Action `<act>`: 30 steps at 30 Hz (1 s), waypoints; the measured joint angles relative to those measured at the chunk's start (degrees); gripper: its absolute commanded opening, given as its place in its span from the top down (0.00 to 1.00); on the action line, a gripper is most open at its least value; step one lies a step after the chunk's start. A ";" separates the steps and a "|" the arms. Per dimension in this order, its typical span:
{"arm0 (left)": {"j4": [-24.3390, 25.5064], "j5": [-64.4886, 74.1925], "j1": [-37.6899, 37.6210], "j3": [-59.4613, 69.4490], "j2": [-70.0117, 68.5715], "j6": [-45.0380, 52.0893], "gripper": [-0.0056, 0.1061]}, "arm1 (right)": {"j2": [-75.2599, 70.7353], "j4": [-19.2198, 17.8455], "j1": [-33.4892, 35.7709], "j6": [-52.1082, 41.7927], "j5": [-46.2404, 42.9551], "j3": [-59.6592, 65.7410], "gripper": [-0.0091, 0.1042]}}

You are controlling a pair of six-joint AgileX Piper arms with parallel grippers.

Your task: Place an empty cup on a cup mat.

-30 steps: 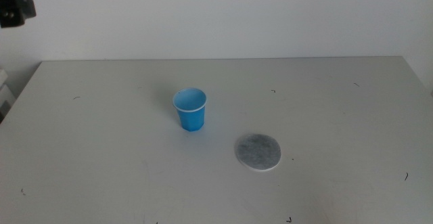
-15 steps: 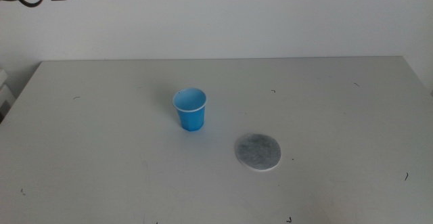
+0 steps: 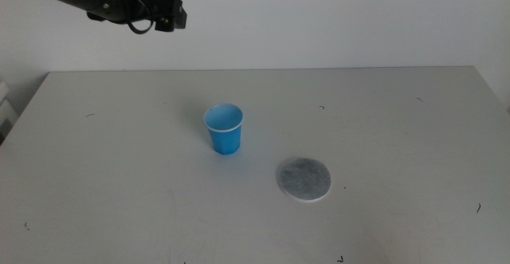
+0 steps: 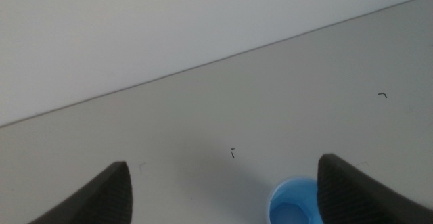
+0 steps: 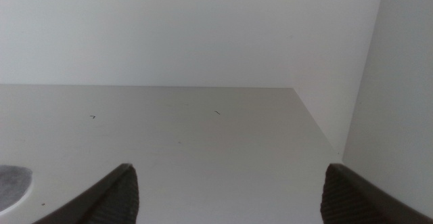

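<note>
The blue cup [image 3: 224, 128] stands upright and empty on the table, left of centre. The speckled grey cup mat [image 3: 304, 179] lies flat to its front right, apart from it. My left gripper [image 3: 171, 15] hangs high above the table's back left, well away from the cup. In the left wrist view its jaws are wide apart and empty [image 4: 223, 183], with the cup's rim [image 4: 292, 202] between them far below. My right gripper [image 5: 230, 187] is out of the middle view; its jaws are wide apart and empty, and the mat's edge [image 5: 12, 183] shows.
The grey table [image 3: 398, 136] has a few small dark marks. A white wall stands behind it, and another wall [image 5: 399, 82] is at the table's right side. A white object [image 3: 5, 112] sits beyond the table's left edge.
My left arm has swung in from the top left corner toward the right, now reaching further over the table's back. The cup and mat have not moved.
</note>
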 measured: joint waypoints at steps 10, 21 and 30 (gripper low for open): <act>-0.13 3.36 -0.86 -0.17 10.42 -7.47 0.07 | 0.00 0.00 0.00 0.00 0.00 0.00 0.09; -0.34 4.82 -3.43 -0.23 18.86 -7.66 0.07 | 0.00 0.00 0.00 0.00 0.00 0.00 0.09; -1.50 3.33 -4.95 -0.29 22.41 -8.06 0.30 | 0.00 0.00 0.00 0.00 0.00 0.00 0.09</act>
